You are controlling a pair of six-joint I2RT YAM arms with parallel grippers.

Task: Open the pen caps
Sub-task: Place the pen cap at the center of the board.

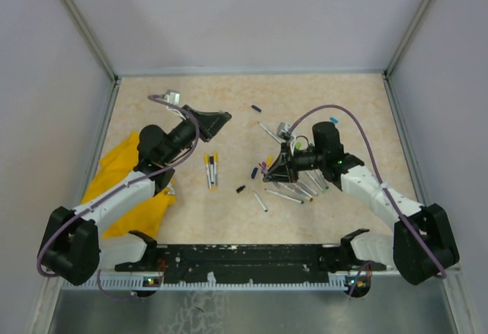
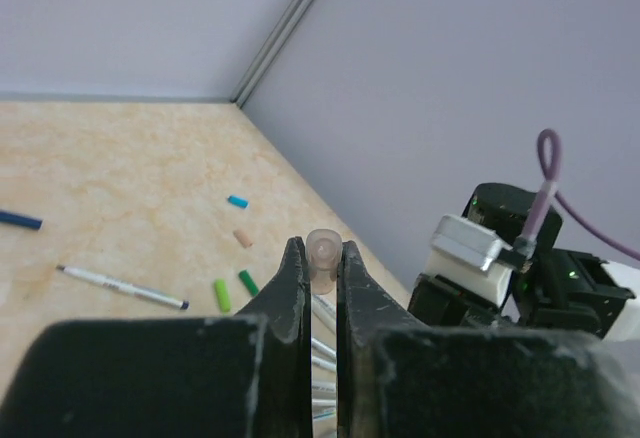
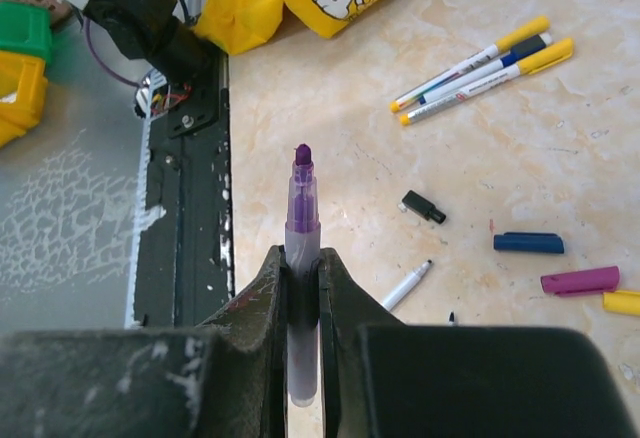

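In the left wrist view my left gripper (image 2: 322,250) is shut on a small pale translucent pen cap (image 2: 325,254) that pokes out past the fingertips, held above the table. My right gripper (image 3: 303,256) is shut on a purple pen (image 3: 302,203) whose bare purple tip points away from the fingers. From above, the left gripper (image 1: 217,119) is at mid-left and the right gripper (image 1: 268,172) at centre-right. Loose caps lie on the table: black (image 3: 424,207), blue (image 3: 528,243), purple (image 3: 580,280), and two green ones (image 2: 221,295). Two yellow-ended pens (image 3: 480,66) and a dark-blue-capped one lie together.
A yellow cloth (image 1: 126,185) lies at the left under the left arm. A cluster of pens (image 1: 301,189) sits beneath the right gripper. A single pen (image 1: 260,200) and a dark cap (image 1: 256,108) lie mid-table. A black rail (image 1: 244,258) runs along the near edge.
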